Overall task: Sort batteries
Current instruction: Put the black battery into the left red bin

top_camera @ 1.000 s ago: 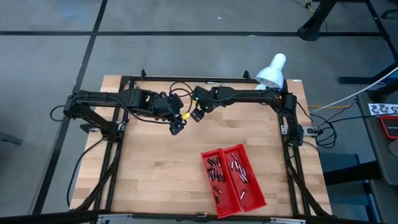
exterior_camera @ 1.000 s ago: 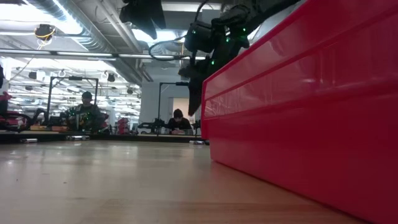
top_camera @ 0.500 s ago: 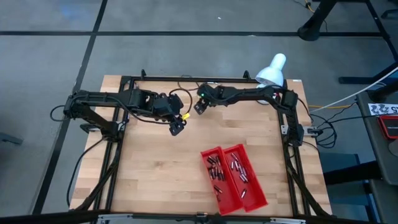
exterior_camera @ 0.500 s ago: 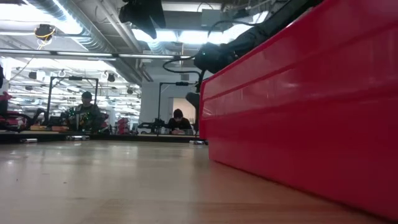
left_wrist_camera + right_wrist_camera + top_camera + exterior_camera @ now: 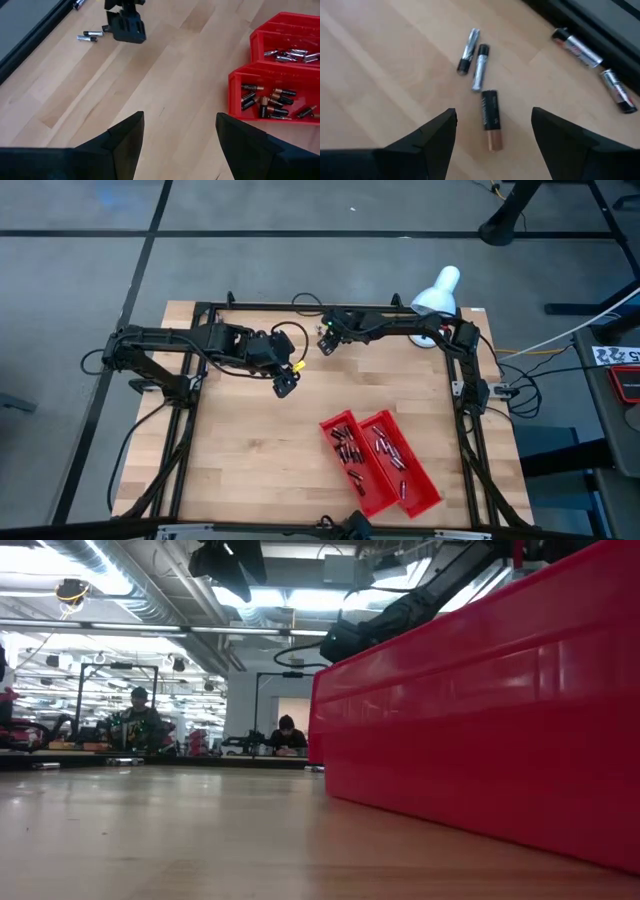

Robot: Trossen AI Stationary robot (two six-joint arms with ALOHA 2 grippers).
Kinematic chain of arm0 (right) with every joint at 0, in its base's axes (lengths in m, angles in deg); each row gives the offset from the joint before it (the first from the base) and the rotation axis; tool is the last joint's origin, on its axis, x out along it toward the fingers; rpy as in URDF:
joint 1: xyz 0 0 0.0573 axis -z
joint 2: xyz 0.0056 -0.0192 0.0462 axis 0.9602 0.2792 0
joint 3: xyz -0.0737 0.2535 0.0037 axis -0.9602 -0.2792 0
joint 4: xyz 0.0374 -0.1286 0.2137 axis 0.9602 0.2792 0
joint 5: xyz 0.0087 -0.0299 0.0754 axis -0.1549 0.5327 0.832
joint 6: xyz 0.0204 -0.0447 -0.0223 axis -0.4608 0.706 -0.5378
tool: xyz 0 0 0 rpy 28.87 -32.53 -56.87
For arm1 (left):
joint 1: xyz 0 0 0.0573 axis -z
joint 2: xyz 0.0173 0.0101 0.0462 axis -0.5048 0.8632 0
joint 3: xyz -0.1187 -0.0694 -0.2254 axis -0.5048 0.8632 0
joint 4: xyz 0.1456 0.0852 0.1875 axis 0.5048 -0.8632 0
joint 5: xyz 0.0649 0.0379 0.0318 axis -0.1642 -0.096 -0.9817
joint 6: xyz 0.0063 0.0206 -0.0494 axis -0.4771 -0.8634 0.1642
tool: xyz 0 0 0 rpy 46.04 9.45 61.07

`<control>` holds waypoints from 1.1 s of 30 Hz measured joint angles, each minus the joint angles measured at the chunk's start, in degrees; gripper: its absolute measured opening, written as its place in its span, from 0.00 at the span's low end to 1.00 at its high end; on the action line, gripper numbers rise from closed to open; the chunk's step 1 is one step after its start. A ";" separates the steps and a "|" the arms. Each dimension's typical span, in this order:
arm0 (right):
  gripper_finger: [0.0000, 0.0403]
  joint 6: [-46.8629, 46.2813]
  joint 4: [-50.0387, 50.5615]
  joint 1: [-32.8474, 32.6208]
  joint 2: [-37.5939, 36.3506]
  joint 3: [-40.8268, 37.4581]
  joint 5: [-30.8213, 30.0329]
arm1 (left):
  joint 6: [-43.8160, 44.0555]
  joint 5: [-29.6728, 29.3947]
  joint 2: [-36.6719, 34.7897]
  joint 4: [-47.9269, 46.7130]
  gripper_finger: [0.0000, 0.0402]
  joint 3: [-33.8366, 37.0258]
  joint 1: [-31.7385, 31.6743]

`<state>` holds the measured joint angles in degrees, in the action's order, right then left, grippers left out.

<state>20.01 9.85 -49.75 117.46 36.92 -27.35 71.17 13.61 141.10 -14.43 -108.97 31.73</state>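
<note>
The right hand (image 5: pixel 325 346) is near the far edge of the table (image 5: pixel 250 460), with its two fingers wide apart and holding nothing. Loose batteries (image 5: pixel 481 65) lie on the wood just in front of it: two thin silver ones side by side, and a dark one with a copper end (image 5: pixel 490 119) between the open fingers. It could pinch the wrong one, or bump it so it rolls toward the black frame, because they are so close together. More batteries already sit in the red tray (image 5: pixel 420 498) by the near edge. The left hand (image 5: pixel 285 383) waits open over the middle of the table, well apart from the tray
</note>
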 joint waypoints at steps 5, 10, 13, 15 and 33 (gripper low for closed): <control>0.64 1.05 0.29 -0.02 0.00 0.00 0.24 | 0.42 0.00 0.00 0.04 0.59 0.00 0.00; 0.64 2.02 0.58 0.03 0.00 0.00 0.68 | 0.85 0.00 0.00 0.05 0.59 0.00 0.00; 0.64 2.26 0.49 0.03 0.02 0.00 2.19 | 1.09 0.00 0.00 0.05 0.59 0.00 0.00; 0.64 2.09 -0.28 0.38 1.11 0.13 5.31 | 1.56 0.00 0.00 0.05 0.59 0.00 0.00; 0.60 0.47 1.52 0.30 4.61 0.59 4.12 | 2.13 0.04 0.00 0.15 0.59 0.00 0.09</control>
<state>20.48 11.37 -49.45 122.07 37.51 -23.22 73.30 13.65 141.10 -14.28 -108.97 31.82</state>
